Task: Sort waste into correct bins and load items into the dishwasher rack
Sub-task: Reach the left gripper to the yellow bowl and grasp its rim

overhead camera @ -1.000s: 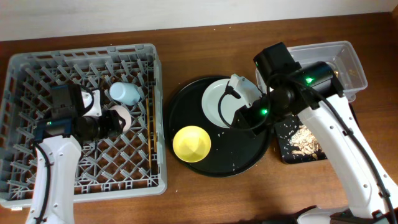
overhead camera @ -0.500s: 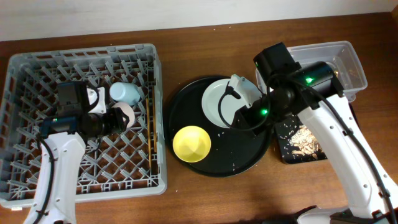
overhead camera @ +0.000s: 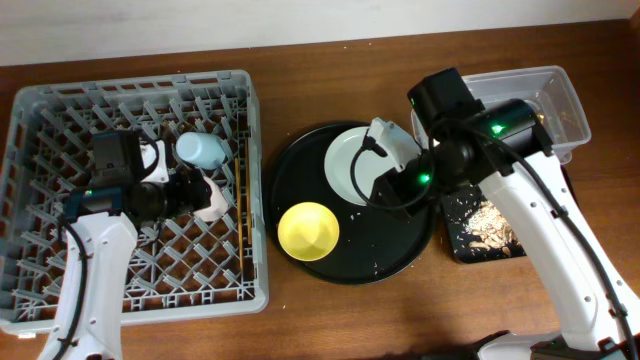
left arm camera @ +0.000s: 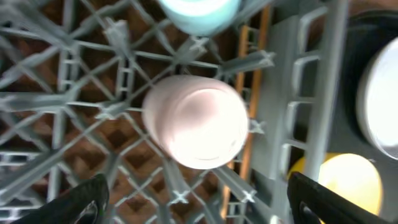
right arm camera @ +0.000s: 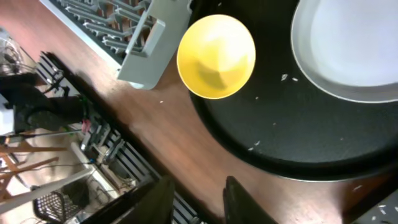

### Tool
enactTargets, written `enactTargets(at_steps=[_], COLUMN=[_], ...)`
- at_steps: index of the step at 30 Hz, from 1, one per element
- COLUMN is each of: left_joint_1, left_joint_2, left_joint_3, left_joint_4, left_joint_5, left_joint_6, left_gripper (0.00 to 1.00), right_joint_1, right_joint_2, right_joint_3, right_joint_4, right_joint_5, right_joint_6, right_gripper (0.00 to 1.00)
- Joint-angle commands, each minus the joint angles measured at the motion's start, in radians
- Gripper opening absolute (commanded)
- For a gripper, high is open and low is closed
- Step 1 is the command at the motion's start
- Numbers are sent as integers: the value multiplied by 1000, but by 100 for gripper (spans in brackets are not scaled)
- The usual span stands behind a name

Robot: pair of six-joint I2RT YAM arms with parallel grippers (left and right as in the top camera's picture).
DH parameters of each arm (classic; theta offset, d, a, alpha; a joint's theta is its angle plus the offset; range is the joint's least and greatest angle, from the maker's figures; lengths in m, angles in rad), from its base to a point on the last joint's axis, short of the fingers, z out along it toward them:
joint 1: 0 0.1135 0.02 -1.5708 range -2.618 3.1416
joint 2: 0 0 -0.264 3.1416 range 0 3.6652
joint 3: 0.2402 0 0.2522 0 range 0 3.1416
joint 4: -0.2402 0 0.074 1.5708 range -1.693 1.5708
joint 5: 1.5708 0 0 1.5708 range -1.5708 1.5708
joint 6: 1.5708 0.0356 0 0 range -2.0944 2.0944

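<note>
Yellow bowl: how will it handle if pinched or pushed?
The bowl looks like small, glossy plastic: probably light and rigid, though its rim may slip in a pinch. Upright on the smooth black tray, it would likely slide when pushed, not tip.

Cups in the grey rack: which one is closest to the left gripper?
The small pink cup, straight ahead of the open left gripper; the light-blue cup sits farther off.
</note>
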Motion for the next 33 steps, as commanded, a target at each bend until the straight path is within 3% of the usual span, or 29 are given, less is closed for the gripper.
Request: enactTargets(at_steps=[1,3,4,8,11,12,13,14,16,17,18,19,20,21,23,26,28,33], left_joint_1=[-3,-5,-21,-183,-417,-502,-552,-628,-696,-735,-773,-815,-864,-895,-972,-1044,-1050,-1049], left_joint_2=[-40,-80,-108,-219,-232,-224,-219,-211,-210,-210,-209,-204,-193,-183,-147,-71,0,201], left_joint_3=[14,14,14,14,14,14,14,14,14,14,12,2,-24,-42,-100,-198,-202,-202], left_joint_4=[-19,-58,-75,-119,-118,-110,-93,-53,-19,-11,-8,-9,-3,3,80,263,271,315], left_joint_5=[194,229,231,230,214,215,219,235,232,190,108,-21,-156,-218,-272,-374,-482,-534], left_joint_6=[-3,-2,-2,1,-17,-17,-17,-18,-17,-17,-35,-110,-190,-219,-242,-242,-242,-242], left_gripper=[82,80,80,70,70,76,94,99,99,69,53,42,37,37,51,51,47,43], right_joint_1=[-6,-9,-25,-163,-376,-465,-525,-600,-661,-689,-708,-720,-721,-721,-721,-721,-721,-721], right_joint_2=[0,1,1,1,1,1,1,1,1,1,1,1,1,1,1,1,1,1], right_joint_3=[-2,-2,-2,-2,-2,-2,-2,-2,-2,-2,-2,-2,-2,-2,-2,-2,-2,-2], right_joint_4=[32,55,83,182,200,192,192,191,188,188,188,188,188,188,188,188,188,188], right_joint_5=[38,52,129,228,243,244,244,243,243,243,243,243,243,243,243,243,243,243], right_joint_6=[16,49,141,202,202,202,202,202,202,202,202,202,202,202,202,202,202,202], right_gripper=[67,96,99,99,99,99,99,99,99,99,99,99,99,99,99,99,99,99])
